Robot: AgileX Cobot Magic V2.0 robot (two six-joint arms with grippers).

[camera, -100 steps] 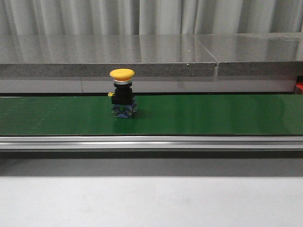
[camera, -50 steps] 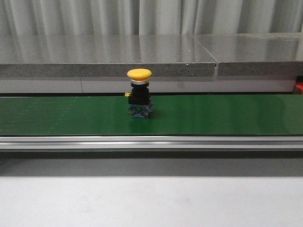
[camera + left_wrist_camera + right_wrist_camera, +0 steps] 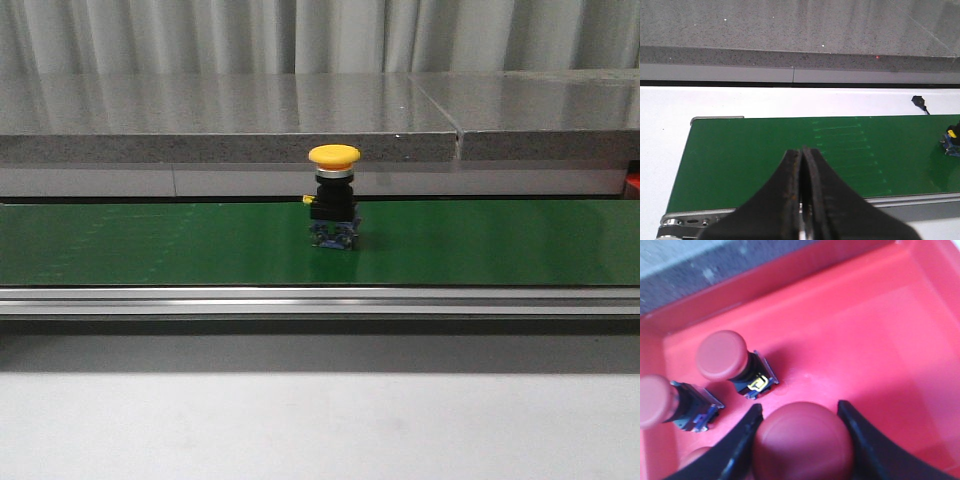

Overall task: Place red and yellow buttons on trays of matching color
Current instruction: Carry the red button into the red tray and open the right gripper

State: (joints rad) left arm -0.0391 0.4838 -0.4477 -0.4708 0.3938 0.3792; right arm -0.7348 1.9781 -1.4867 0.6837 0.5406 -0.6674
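A yellow button (image 3: 333,195) stands upright on the green conveyor belt (image 3: 150,245), near the belt's middle; its base shows at the edge of the left wrist view as the yellow button (image 3: 952,141). My left gripper (image 3: 801,150) is shut and empty above the belt's near edge, well apart from that button. My right gripper (image 3: 800,409) is shut on a red button (image 3: 802,442), held over the red tray (image 3: 880,340). Lying in that tray are two red buttons (image 3: 722,355) (image 3: 657,400), and a third one's cap (image 3: 692,457) peeks out. A yellow tray is out of view.
A grey stone ledge (image 3: 230,115) runs behind the belt. A metal rail (image 3: 320,300) borders the belt's front, with the white table (image 3: 320,425) in front of it. A sliver of the red tray (image 3: 633,182) shows at far right. A small black sensor (image 3: 919,101) sits beyond the belt.
The yellow button has travelled to the right along the belt, from left of centre to about the middle. Nothing else in the front view has moved.
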